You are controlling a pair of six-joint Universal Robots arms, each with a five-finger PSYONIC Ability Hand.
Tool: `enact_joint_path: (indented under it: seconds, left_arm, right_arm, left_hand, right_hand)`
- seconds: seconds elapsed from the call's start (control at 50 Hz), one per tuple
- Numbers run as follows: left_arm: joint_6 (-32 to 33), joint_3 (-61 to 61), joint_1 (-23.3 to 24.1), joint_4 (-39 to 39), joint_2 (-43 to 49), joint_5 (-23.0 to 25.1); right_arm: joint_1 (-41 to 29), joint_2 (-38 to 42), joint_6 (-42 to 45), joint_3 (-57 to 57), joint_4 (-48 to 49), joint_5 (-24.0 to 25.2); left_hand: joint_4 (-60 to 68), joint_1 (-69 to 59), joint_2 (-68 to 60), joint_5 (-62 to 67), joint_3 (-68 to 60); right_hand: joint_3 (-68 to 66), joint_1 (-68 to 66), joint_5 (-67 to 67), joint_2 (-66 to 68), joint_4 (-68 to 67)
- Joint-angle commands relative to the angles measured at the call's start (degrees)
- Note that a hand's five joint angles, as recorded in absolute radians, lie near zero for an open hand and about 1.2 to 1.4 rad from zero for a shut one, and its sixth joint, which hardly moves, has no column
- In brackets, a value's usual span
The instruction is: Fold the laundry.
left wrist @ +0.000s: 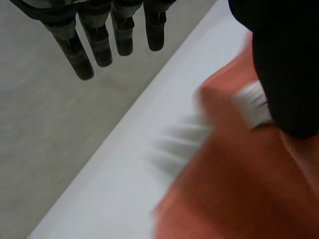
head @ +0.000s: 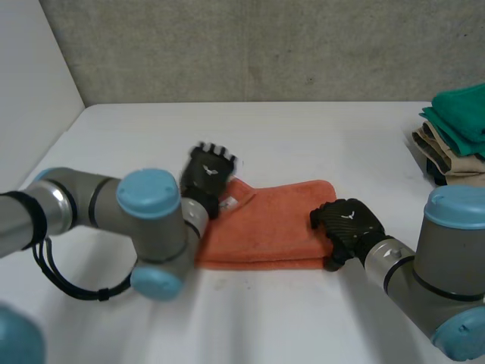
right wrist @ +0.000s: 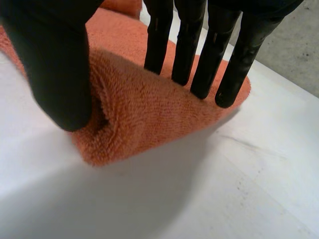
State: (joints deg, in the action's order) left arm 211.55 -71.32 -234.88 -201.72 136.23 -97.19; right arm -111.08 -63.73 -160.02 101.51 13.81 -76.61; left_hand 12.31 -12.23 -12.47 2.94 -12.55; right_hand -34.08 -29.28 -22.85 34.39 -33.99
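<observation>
From my seat I see the orange towel (head: 273,220) lying folded in the middle of the white table (head: 303,136), its long fold running from 9 to 3 o'clock.

My left hand (head: 207,173) is at the towel's 10 o'clock corner, raised over it with the palm turned down and away. In the left wrist view its fingers (left wrist: 102,45) are straight and spread in the air, touching nothing. Its thumb (left wrist: 284,74) hangs just above the cloth, beside a small white tag (left wrist: 253,103). That hand is released. The left arm (head: 144,220) comes in bent from 8 o'clock.

My right hand (head: 347,224) is on the towel's 3 o'clock edge, arched over the near corner. In the right wrist view its straight fingers (right wrist: 199,45) press down on top of the cloth. Its thumb (right wrist: 57,64) digs into the folded side, and the towel bulges between them, so it is grasping the towel. The right arm (head: 447,265) reaches in from 4 o'clock.

A pile of folded clothes (head: 458,133), green on top of tan, sits well apart at 2 o'clock, by the table's edge.
</observation>
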Motion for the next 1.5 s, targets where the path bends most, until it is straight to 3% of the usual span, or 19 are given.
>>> enact_joint_path:
  seconds: [0.02, 0.18, 0.24, 0.3, 0.38, 0.58, 0.68, 0.78, 0.88, 0.94, 1.0, 1.02, 1.06, 1.16, 1.18, 1.26, 1.38, 1.5]
  left_arm:
    - [5.7, 8.0, -9.4, 1.2, 4.4, -17.2]
    - [4.2, -2.5, -8.0, 0.8, -2.4, -6.1]
    - [3.0, -4.6, -7.1, 0.9, -4.5, -5.9]
    - [1.8, -7.1, -5.5, 0.9, -6.6, -5.8]
    - [1.4, -9.9, -4.4, 1.1, -9.6, -5.9]
    - [0.5, -18.1, -4.4, 1.1, -19.1, -5.2]
    - [-3.1, -20.2, -4.6, 1.1, -23.3, -5.2]
    - [-7.2, -21.5, -5.2, 1.1, -26.1, -5.0]
    - [-9.0, -22.0, -6.3, 1.2, -27.4, -5.0]
    - [-9.0, -22.6, -7.2, 1.1, -27.5, -5.0]
    - [-9.0, -22.7, -7.3, 1.1, -27.3, -5.0]
    - [-9.0, -22.7, -7.3, 1.1, -27.3, -5.0]
    - [-9.1, -22.6, -7.3, 1.1, -27.1, -5.0]
    - [-9.1, -22.0, -6.5, 0.8, -26.8, -4.9]
    - [-9.1, -21.8, -6.1, 0.8, -26.9, -4.7]
    - [-10.1, -20.5, -1.6, 0.8, -26.7, -2.9]
    - [-12.7, -20.0, 1.9, 1.5, -26.5, -0.6]
    - [-13.7, -19.8, 2.8, 3.9, -22.4, 0.2]
  right_arm:
    - [-0.9, 0.2, 0.1, -0.2, 0.4, -0.2]
    - [-0.9, 0.3, 0.2, -0.1, 0.4, -0.7]
    - [-0.7, 0.4, 0.2, 0.0, 0.4, -1.3]
    - [-0.2, 0.4, 1.1, 0.6, 0.8, -2.2]
    - [0.2, -0.6, 2.7, 1.7, 1.3, -2.9]
    - [3.1, -6.8, 26.2, 2.1, 1.5, -8.8]
    - [-2.7, -7.9, 33.8, -2.5, 2.9, -8.6]
    - [-14.7, -6.1, 34.4, -8.1, 7.4, -4.9]
    - [-24.1, 4.7, 36.1, -11.3, 10.4, 5.7]
    - [-27.6, 8.5, 36.6, -13.0, 10.6, 8.7]
    - [-28.6, 8.7, 35.1, -13.4, 10.9, 8.2]
    - [-28.5, 8.6, 32.4, -13.6, 11.0, 7.1]
    - [-28.1, 8.5, 28.0, -13.7, 10.9, 5.3]
    - [-23.0, 3.6, 7.3, -11.5, 10.3, 0.9]
    - [-21.1, 0.0, -0.5, -10.3, 10.3, 0.1]
    - [-17.5, -5.6, -15.3, -9.3, 8.0, 0.3]
    - [-12.0, -6.0, -19.5, -14.1, -4.0, -0.2]
    - [-11.3, 2.1, -18.6, -23.7, -15.4, -0.4]
  left_hand:
    - [2.0, -2.0, -1.8, 1.3, -1.7]
    - [0.8, -0.8, -0.6, 0.1, -0.5]
    - [0.8, -0.8, -0.6, 0.1, -0.5]
    - [0.8, -0.8, -0.6, 0.1, -0.5]
    - [-0.2, 0.2, 0.4, -0.9, 0.5]
    - [-0.9, 0.8, 1.1, -1.6, 1.2]
    - [-0.7, 0.7, 0.9, -1.4, 1.0]
    - [-0.7, 0.7, 0.9, -1.4, 1.0]
    - [-0.6, 0.5, 0.7, -1.2, 0.8]
    - [-0.4, 0.3, 0.6, -1.0, 0.7]
    - [-0.4, 0.3, 0.6, -1.0, 0.7]
    - [-0.6, 0.5, 0.7, -1.2, 0.8]
    - [-0.7, 0.7, 0.9, -1.4, 1.0]
    - [-1.1, 1.0, 1.2, -1.7, 1.3]
    - [-1.1, 1.0, 1.2, -1.7, 1.3]
    - [-0.7, 0.7, 0.9, -1.4, 1.0]
    - [-0.2, 0.2, 0.4, -0.9, 0.5]
    - [-0.1, 0.0, 0.2, -0.7, 0.3]
  right_hand:
    - [-11.3, -16.1, -12.5, 11.0, -11.4]
    - [-16.2, -21.0, -17.4, 15.9, -16.3]
    - [-22.4, -27.2, -23.6, 22.1, -22.5]
    - [-44.6, -49.4, -45.8, 44.3, -44.6]
    - [-45.9, -50.7, -47.2, 45.6, -46.0]
    - [-45.9, -50.7, -47.2, 45.6, -46.0]
    - [-45.9, -50.7, -47.2, 45.6, -46.0]
    - [-45.9, -50.7, -47.2, 45.6, -46.0]
    - [-45.9, -50.7, -47.2, 45.6, -46.0]
    - [-45.9, -50.7, -47.2, 45.6, -46.0]
    - [-45.9, -50.7, -47.2, 45.6, -46.0]
    - [-14.0, -18.8, -15.2, 13.7, -14.1]
    - [24.1, 19.3, 22.8, -24.4, 24.0]
    - [24.1, 19.3, 22.8, -24.4, 24.0]
    - [24.1, 19.3, 22.8, -24.4, 24.0]
    - [24.1, 19.3, 22.8, -24.4, 24.0]
    - [24.1, 19.3, 22.8, -24.4, 24.0]
    - [24.1, 19.3, 22.8, -24.4, 24.0]
